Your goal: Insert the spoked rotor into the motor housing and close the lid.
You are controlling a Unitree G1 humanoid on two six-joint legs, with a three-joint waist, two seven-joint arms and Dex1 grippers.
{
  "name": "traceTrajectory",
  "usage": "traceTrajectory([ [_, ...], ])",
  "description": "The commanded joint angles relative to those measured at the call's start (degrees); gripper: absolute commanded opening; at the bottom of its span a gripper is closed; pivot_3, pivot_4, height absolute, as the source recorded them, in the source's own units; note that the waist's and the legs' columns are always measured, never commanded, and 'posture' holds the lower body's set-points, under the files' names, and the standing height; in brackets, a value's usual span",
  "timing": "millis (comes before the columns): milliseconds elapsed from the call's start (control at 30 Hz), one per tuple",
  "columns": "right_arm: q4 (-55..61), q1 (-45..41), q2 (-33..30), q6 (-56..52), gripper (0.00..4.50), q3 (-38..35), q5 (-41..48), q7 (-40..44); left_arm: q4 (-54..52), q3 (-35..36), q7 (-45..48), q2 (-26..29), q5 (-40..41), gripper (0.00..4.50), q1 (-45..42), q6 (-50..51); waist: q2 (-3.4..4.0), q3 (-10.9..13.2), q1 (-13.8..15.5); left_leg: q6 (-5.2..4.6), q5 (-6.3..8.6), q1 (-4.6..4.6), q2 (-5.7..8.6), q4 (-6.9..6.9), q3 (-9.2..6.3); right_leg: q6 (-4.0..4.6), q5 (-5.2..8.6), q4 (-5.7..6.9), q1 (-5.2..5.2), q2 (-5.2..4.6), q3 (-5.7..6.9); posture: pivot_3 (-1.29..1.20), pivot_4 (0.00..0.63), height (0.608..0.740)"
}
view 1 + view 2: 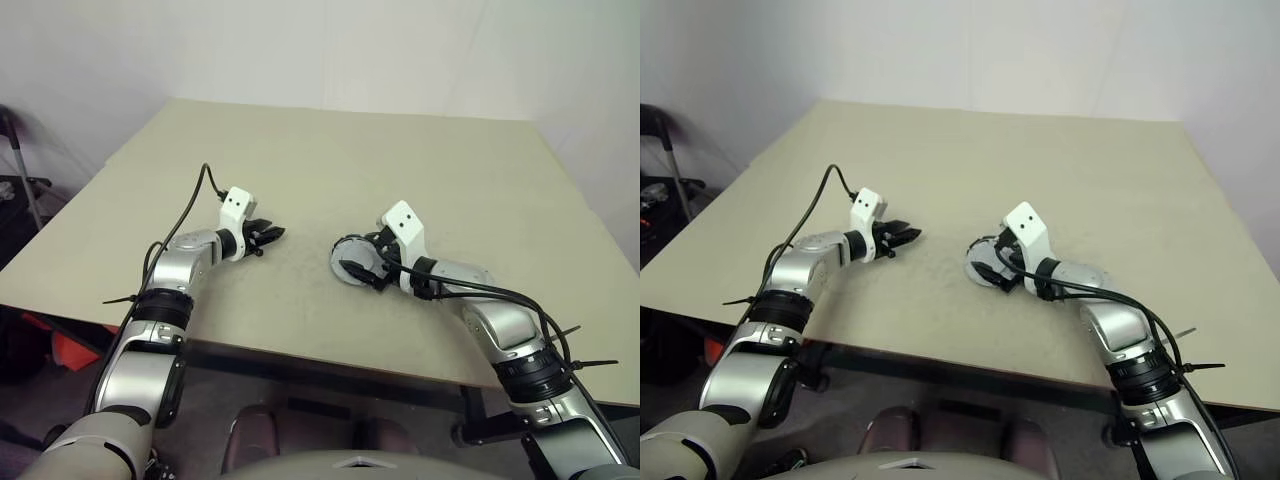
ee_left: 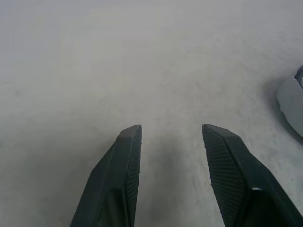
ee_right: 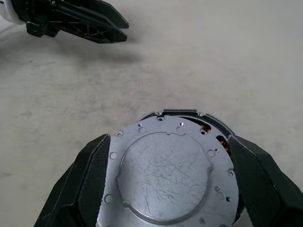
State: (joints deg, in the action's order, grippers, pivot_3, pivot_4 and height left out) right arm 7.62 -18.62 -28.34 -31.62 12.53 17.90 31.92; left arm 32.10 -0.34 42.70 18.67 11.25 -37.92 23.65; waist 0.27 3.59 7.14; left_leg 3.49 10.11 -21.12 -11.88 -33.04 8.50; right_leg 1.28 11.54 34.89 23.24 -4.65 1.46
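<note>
My right gripper (image 3: 170,138) is shut on the motor housing (image 3: 163,175), one black finger on each side of its round body. The housing's scratched silver face with small holes is turned toward the wrist camera, and copper windings (image 3: 221,142) peek out behind its rim. In the head view the housing (image 1: 348,260) sits just above the table's middle, in front of the right wrist. My left gripper (image 1: 272,236) hovers to the left of it, open, with nothing between its fingers (image 2: 130,156). The spoked rotor and the lid are out of view.
The beige table (image 1: 400,160) stretches far ahead and to both sides of the arms. Its front edge (image 1: 300,350) runs close under both forearms. Dark equipment (image 1: 15,190) stands on the floor off the table's left side.
</note>
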Motion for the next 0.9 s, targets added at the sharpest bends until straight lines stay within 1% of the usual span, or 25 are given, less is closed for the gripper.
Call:
traceTrajectory([
  [33, 0.8, 0.1, 0.6, 1.1, 4.47, -1.5, -0.7, 0.5, -2.3, 0.5, -0.1, 0.4, 0.3, 2.17, -0.5, -0.3, 0.0, 0.0, 0.0, 0.0, 0.0, 0.0, 0.0, 0.0, 0.0, 0.0, 0.0, 0.0, 0.0, 0.0, 0.0, 0.0, 0.0, 0.74],
  [233, 1.9, 1.7, 1.1, 0.6, 4.47, -1.8, -1.5, 1.0, -2.2, 0.6, -0.3, 0.6, 0.2, 2.17, -0.6, -0.3, 0.0, 0.0, 0.0, -0.01, 0.0, 0.0, 0.0, 0.0, 0.0, 0.0, 0.0, 0.0, -0.01, 0.0, 0.0, 0.0, 0.0, 0.74],
  [433, -0.8, 1.7, 2.3, 0.5, 4.47, -1.5, -3.0, 0.7, -1.7, 0.6, -0.6, 0.6, 0.2, 2.17, -0.9, -0.4, 0.0, 0.0, 0.0, -0.01, 0.0, 0.03, -0.01, 0.0, 0.0, 0.01, -0.01, 0.01, -0.01, 0.0, 0.0, 0.0, 0.0, 0.74],
  [533, -2.0, 1.1, 2.9, 0.6, 3.83, -2.2, -3.6, 0.3, -1.6, 0.6, -0.8, 0.6, 0.2, 2.17, -1.0, -0.4, -0.01, 0.0, 0.0, -0.01, 0.0, 0.04, 0.0, 0.0, 0.0, 0.02, -0.01, 0.01, -0.02, 0.0, 0.0, 0.0, 0.0, 0.74],
  [600, -2.1, 0.5, 3.0, 0.4, 3.22, -2.9, -3.8, 0.3, -1.6, 0.7, -0.8, 0.6, 0.1, 2.17, -0.9, -0.5, -0.01, 0.0, 0.0, -0.01, 0.0, 0.07, -0.01, 0.0, 0.0, 0.02, -0.01, 0.01, -0.05, 0.0, 0.0, 0.0, 0.0, 0.74],
  [633, -1.8, 0.2, 3.0, 0.2, 3.16, -3.3, -3.6, 0.5, -1.6, 0.7, -0.9, 0.6, 0.1, 2.17, -0.9, -0.5, -0.01, 0.0, 0.0, -0.02, 0.0, 0.1, 0.0, -0.01, 0.0, 0.04, -0.02, 0.01, -0.07, 0.0, 0.0, 0.0, 0.0, 0.74],
  [900, 2.9, -3.4, 3.3, -4.4, 3.16, -7.2, 0.8, 1.6, -1.5, 0.8, -1.3, 0.5, 0.1, 2.17, -0.7, -0.7, 0.0, 0.0, 0.0, -0.02, -0.03, 0.09, -0.01, -0.06, 0.0, 0.08, -0.07, 0.01, -0.08, 0.0, 0.0, 0.0, 0.0, 0.74],
])
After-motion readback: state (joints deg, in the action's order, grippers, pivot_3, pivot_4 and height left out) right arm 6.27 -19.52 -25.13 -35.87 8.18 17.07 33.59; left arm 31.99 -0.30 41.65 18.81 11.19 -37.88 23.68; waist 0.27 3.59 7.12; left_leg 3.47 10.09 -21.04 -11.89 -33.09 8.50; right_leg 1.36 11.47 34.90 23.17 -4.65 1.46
